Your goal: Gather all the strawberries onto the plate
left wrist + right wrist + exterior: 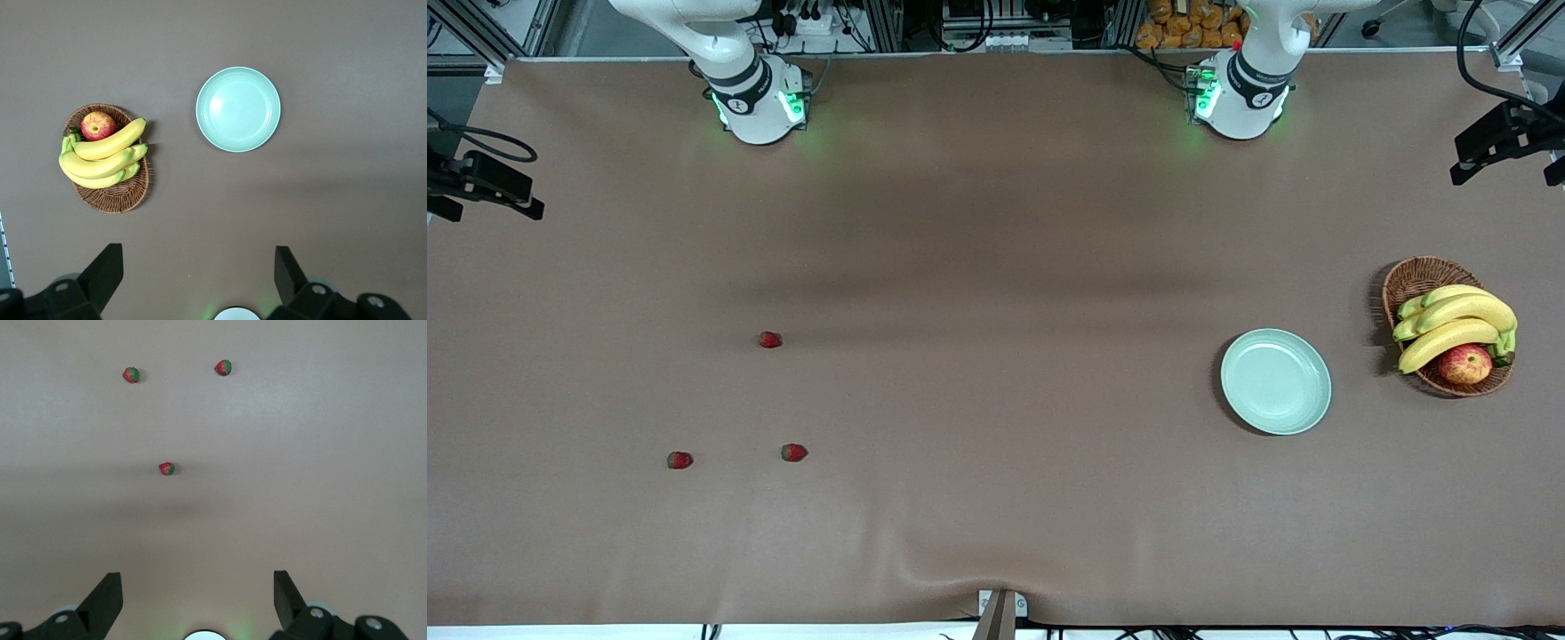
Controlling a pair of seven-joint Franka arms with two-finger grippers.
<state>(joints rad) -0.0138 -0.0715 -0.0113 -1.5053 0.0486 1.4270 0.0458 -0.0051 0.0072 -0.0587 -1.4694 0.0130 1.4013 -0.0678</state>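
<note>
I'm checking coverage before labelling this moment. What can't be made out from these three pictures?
- Front view: both end effectors are cut off by the top edge.
- Left end effector and right end effector: wrist views show only open fingertips at the frame's edge.
- Basket: its inside is hidden under bananas and apple.

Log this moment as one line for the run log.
strawberries: on table, right arm's end | plate: bare | left end effector, right end effector: open, raised

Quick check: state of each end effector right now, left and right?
Left end effector: open, holding nothing, up over bare table near the plate.
Right end effector: open, holding nothing, up over bare table near the strawberries.
</note>
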